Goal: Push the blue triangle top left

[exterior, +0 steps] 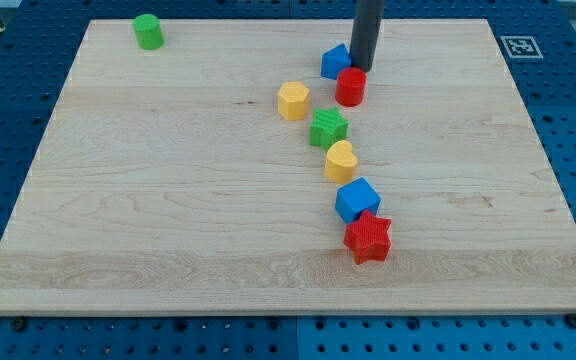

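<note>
Camera view: wooden board [168, 200] on a blue pegboard table, one dark rod coming down from the far edge. My tip [361, 68] sits right at the blue triangle [335, 62], on its right side, touching or just about; exact contact is hard to tell since the rod hides the triangle's right edge. No jaws on this rig, so nothing opens or clamps; the tip is bare and only pushes.

The blue triangle is far on the board, a bit right of centre. The red cylinder [350, 87] is just near-right of it, touching or almost, and just to the near side of my tip.

Other blocks run in a loose line toward the near side: yellow hexagon [293, 101], green star [328, 128], yellow heart [341, 160], blue cube [357, 200], red star [369, 237]. The green cylinder [148, 31] sits alone near the far left corner.

Step in hand, as I judge it: start the leftward push. To do it well:
- Get the tip behind the triangle's right and slightly near face, so the force line points left and far.
- Hit the face centre; an off-centre push on a triangle probably spins it off the tip.
- Avoid dragging the red cylinder along.
- The triangle is already close to the far edge, so go mostly left, little far.
- Stop short of the green cylinder to avoid a knock.
</note>
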`<state>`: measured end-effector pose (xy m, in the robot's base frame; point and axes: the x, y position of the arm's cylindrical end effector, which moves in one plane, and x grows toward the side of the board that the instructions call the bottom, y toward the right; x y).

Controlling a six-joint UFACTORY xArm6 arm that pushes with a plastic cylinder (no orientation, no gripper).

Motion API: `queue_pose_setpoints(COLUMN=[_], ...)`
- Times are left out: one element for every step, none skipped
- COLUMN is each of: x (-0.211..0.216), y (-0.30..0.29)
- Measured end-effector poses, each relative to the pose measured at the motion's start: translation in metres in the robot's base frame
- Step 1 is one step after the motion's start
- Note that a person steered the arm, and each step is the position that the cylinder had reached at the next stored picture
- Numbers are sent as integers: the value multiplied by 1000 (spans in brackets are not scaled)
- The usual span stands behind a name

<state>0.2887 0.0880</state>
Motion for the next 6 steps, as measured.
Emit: queue_pose_setpoints(x=[-10,-2,18,20,20,20], y=[-22,-34,-37,-45,-66,-94])
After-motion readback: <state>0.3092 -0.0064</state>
